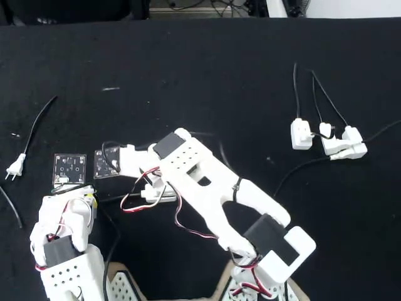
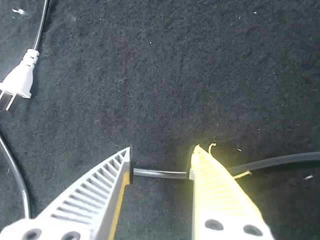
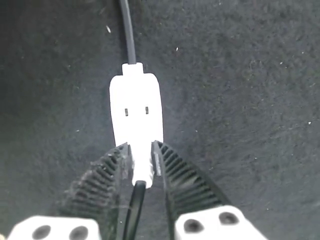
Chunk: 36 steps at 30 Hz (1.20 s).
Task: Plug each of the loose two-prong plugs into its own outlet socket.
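Observation:
My right gripper (image 3: 140, 145) is shut on a narrow white plug (image 3: 141, 169) whose black cable runs back between the fingers. The plug butts against the near end of a white outlet socket (image 3: 136, 110) with two small slots on its face and a cable at its far end. In the high view this white pair (image 1: 156, 194) lies under the right arm. My left gripper (image 2: 162, 149) stands open over the mat, straddling a thin black cable (image 2: 160, 173). A loose white two-prong plug (image 2: 20, 82) (image 1: 15, 166) lies off to the left.
At the right of the black mat lie a white socket (image 1: 301, 134) and a cluster of white plug and socket pieces (image 1: 343, 143) with black cables. Another cable (image 1: 9, 207) curves at the left edge. The right arm (image 1: 213, 188) spans the middle front.

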{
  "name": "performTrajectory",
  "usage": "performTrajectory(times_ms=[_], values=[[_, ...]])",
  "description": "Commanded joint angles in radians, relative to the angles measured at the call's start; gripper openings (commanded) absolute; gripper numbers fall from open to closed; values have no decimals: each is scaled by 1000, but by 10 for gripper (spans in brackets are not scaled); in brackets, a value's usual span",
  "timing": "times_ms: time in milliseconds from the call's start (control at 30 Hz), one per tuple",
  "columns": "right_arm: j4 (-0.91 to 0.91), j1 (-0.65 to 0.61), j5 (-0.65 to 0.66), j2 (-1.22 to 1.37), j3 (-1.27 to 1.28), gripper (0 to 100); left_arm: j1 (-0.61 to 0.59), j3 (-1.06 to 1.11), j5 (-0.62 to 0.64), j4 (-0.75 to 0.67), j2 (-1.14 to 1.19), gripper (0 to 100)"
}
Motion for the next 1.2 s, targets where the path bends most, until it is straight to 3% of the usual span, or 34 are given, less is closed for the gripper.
performTrajectory(times_ms=[0,333,533,700,933,1167], values=[[-20,-35,-21,48,-10,11,-8,22,-3,5,-5,195],[-20,-29,-146,48,-30,11,-45,22,6,-8,-9,195],[-21,-29,-146,48,-31,11,-186,22,236,-110,-9,195],[-21,-28,-189,4,-31,17,-194,22,255,-104,-9,195],[2,-29,-273,-136,-24,212,-194,22,255,-104,-9,195],[91,-29,-232,-251,-25,233,-194,22,255,-103,-8,195]])
